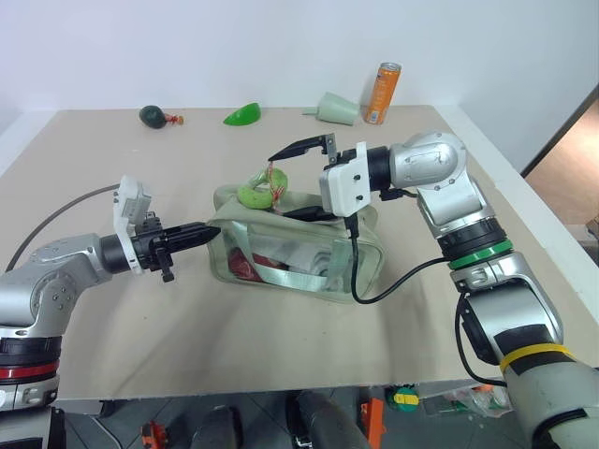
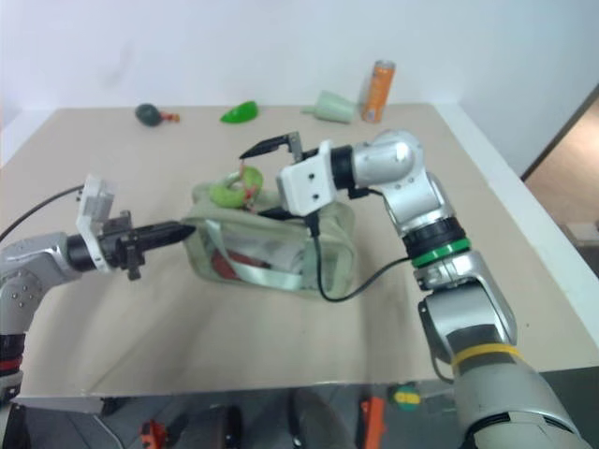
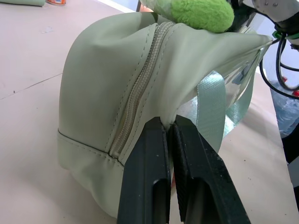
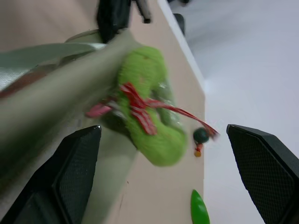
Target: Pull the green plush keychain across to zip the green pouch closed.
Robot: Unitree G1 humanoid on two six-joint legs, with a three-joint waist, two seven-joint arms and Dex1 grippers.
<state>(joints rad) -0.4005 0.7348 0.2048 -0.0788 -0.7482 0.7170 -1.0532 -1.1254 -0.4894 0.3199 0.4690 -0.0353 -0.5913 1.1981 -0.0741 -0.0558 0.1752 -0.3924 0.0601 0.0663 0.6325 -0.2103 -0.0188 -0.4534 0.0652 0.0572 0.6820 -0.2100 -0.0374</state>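
Note:
The green pouch [image 1: 285, 257] stands upright in the middle of the table, clear window facing me, with red things inside. My left gripper [image 1: 207, 230] is shut on the fabric at the pouch's left end, beside the zipper [image 3: 135, 93]; its fingers [image 3: 145, 172] pinch a fold. The green plush keychain [image 1: 255, 193], lime and fuzzy with red threads, sits on top of the pouch near that end. My right gripper [image 1: 288, 181] reaches in from the right and stands open. Its fingers [image 4: 74, 177] stand either side of the keychain [image 4: 149, 121] without touching it.
At the table's far edge stand an orange can [image 1: 383, 93] and a pale green cone cup [image 1: 335, 108], with a bright green leaf piece [image 1: 243, 114] and a dark green round object [image 1: 153, 115] to their left. A black cable [image 1: 374, 292] hangs over the pouch's right end.

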